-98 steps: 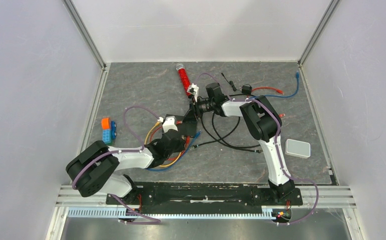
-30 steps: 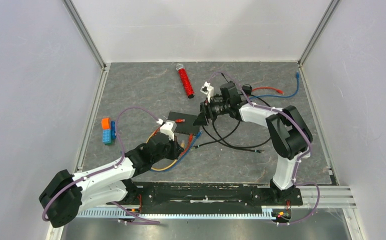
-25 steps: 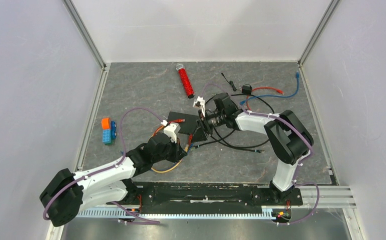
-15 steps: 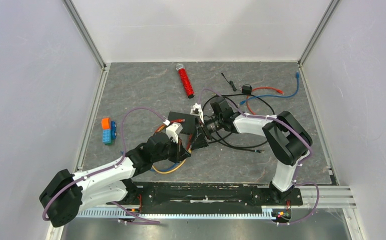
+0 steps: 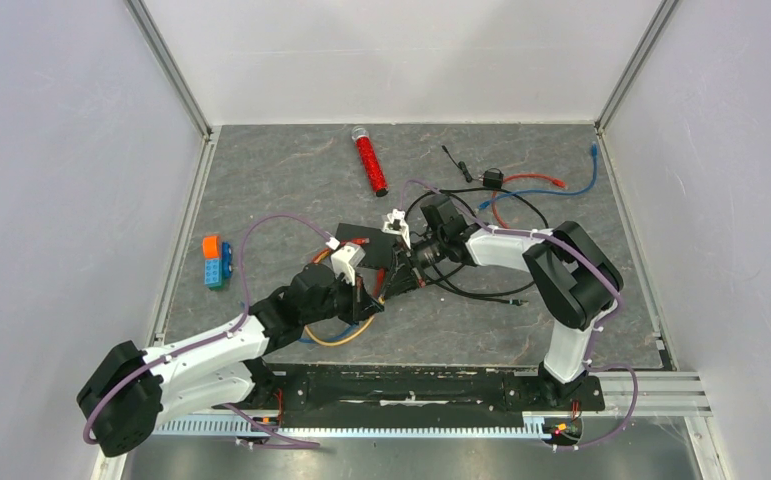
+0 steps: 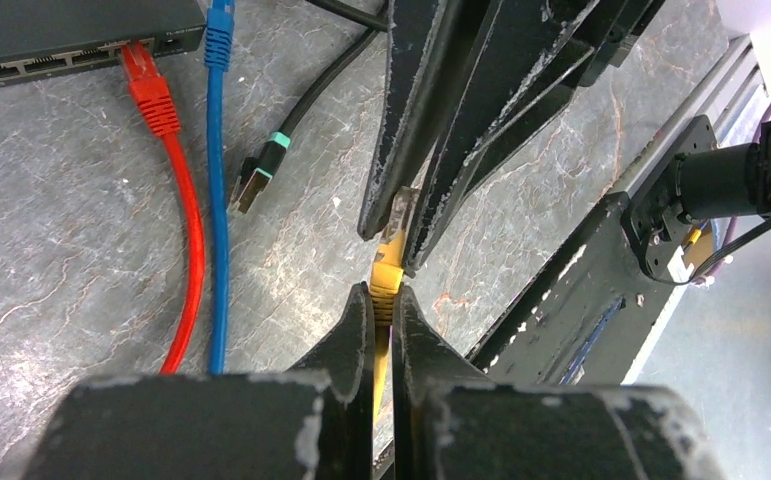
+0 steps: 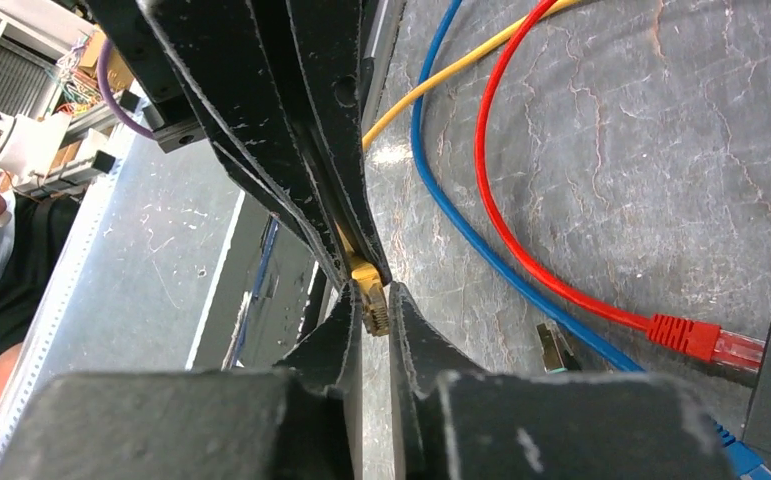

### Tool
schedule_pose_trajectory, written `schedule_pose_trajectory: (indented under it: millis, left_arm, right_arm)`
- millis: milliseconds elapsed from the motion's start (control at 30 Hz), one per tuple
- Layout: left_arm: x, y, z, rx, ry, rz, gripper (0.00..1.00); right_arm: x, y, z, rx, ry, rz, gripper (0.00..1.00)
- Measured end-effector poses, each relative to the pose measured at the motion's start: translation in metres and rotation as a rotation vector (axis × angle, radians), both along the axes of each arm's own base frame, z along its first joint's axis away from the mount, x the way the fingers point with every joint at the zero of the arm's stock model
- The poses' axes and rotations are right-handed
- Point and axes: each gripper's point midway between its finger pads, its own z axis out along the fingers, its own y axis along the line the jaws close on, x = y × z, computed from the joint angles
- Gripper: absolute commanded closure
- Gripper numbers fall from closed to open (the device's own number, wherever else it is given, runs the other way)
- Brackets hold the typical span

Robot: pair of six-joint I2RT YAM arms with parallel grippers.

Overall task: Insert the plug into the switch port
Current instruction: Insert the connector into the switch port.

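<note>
Grey stone-patterned matting is laid over the table, and white walls enclose it on three sides. From the near edge both arms are stretched toward the middle of the mat, where the two grippers are brought tip to tip.

The left gripper is closed on the yellow cable, just behind the boot of the plug. The right gripper is met head-on and is clamped on the front end of that same plug, so that the plug is pinched from both sides and held off the mat.

Just beyond the grippers the black network switch is seen lying flat. Its row of sockets runs along the edge that faces the left wrist camera, and the free switch port lies in that row. The plug is held apart from the switch and is seated in no socket. A red cable is plugged in at the end of the row, and a blue cable lies unplugged beside it. A black USB lead with a teal band lies loose beside them.

To the left, orange and blue toy bricks are set near the mat's edge. Farther back a red tube lies on the mat, and loose cables are strewn toward the far right corner.
</note>
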Motion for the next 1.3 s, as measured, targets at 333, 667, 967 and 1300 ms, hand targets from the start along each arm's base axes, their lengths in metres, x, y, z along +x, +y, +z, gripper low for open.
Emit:
schedule_pose_trajectory:
  millis: [333,667,967,1300]
  left_arm:
    - [0.013,0.002,-0.004,0.066,-0.005,0.038,0.69]
    - [0.046,0.006,0.025,0.190,-0.225,0.033,0.67]
    - [0.056,0.014,0.030,0.325,-0.380,-0.054,0.64]
    - [0.054,0.018,0.034,0.378,-0.380,-0.087,0.62]
  right_arm:
    - [0.007,0.003,0.008,0.044,0.159,-0.171,1.00]
    - [0.033,0.005,0.029,0.071,0.713,-0.362,1.00]
    - [0.040,0.002,0.035,0.089,0.799,-0.403,1.00]
    - [0.041,0.002,0.035,0.104,0.773,-0.402,1.00]
